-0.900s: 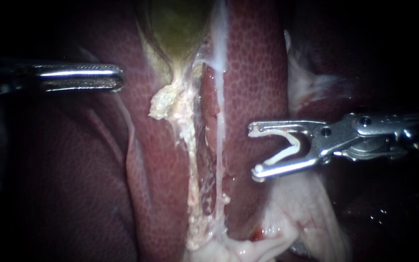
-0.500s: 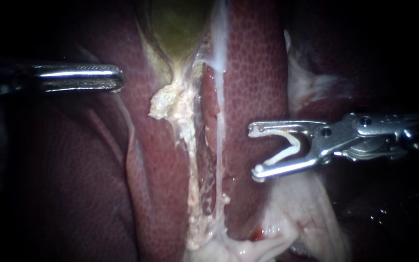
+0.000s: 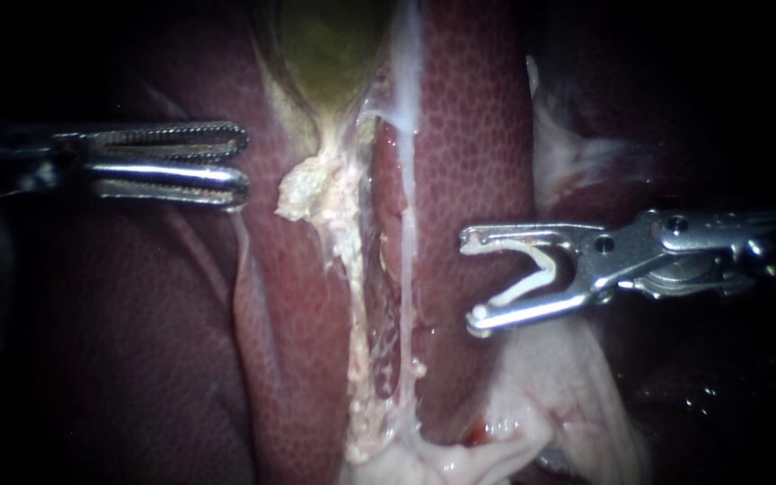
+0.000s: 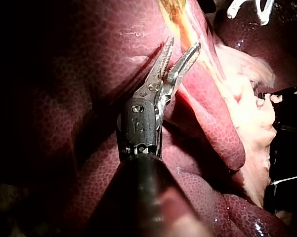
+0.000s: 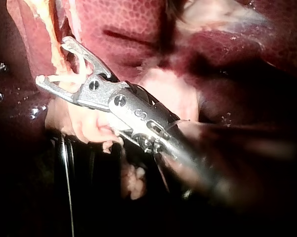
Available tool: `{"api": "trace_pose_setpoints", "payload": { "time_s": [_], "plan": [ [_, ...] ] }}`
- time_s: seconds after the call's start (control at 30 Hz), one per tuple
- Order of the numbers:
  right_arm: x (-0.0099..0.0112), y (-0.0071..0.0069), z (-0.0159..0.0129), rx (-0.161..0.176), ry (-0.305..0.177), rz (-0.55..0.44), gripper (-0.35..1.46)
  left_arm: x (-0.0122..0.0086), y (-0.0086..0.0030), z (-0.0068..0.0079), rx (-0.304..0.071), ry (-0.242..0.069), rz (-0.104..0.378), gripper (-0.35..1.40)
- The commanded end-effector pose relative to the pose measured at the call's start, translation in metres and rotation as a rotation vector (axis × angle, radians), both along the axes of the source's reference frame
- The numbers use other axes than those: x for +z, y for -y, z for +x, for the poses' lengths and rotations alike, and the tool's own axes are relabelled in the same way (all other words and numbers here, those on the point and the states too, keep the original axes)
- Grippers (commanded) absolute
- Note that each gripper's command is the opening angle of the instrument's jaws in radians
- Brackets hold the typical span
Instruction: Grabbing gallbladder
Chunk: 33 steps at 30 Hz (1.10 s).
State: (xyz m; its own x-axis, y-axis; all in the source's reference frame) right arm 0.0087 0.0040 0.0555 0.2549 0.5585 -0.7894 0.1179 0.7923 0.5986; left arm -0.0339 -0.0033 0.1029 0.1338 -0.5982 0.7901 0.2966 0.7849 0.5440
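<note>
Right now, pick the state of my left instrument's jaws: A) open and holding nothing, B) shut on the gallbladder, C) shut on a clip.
A: a gap shows between the jaws of the left instrument, which lie short of the gallbladder and grip nothing.

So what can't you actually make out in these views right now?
- Gallbladder: endoscope view, the top edge cuts it off; only its greenish lower end shows.
- Left instrument: endoscope view, its shaft fades into darkness at the left edge.
- Right instrument, holding a clip: right wrist view, its shaft blurs close to the camera.
- Liver: left wrist view, the left instrument's shaft hides what lies under it.
</note>
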Motion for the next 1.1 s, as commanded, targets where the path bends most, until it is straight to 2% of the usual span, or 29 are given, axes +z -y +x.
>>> {"api": "trace_pose_setpoints", "payload": {
  "time_s": [0.03, 0.27, 0.4, 0.63, 0.9, 1.0, 1.1],
  "plan": [
    [0.0000, 0.0000, 0.0000, 0.000, 0.000, 0.000, 0.60, 0.0001, 0.0001, -0.0002, 0.003, 0.002, -0.001, 0.36],
    [0.0000, 0.0000, 0.0000, 0.000, 0.000, 0.000, 0.60, 0.0011, 0.0011, -0.0021, 0.018, 0.010, -0.013, 0.39],
    [0.0000, 0.0000, 0.0000, 0.000, 0.000, 0.000, 0.60, 0.0017, 0.0015, -0.0032, 0.016, 0.015, -0.001, 0.39],
    [0.0000, 0.0000, 0.0000, 0.000, 0.000, 0.000, 0.60, 0.0023, 0.0016, -0.0047, 0.011, 0.018, 0.013, 0.36],
    [0.0000, 0.0000, 0.0001, 0.000, 0.000, 0.000, 0.60, 0.0035, 0.0015, -0.0055, 0.002, 0.022, 0.038, 0.34],
    [0.0000, 0.0000, 0.0001, 0.000, 0.000, 0.000, 0.60, 0.0035, 0.0015, -0.0057, -0.001, 0.022, 0.043, 0.29],
    [0.0000, 0.0000, 0.0001, 0.000, 0.000, 0.000, 0.60, 0.0036, 0.0014, -0.0057, -0.004, 0.027, 0.060, 0.10]
  ]
}}
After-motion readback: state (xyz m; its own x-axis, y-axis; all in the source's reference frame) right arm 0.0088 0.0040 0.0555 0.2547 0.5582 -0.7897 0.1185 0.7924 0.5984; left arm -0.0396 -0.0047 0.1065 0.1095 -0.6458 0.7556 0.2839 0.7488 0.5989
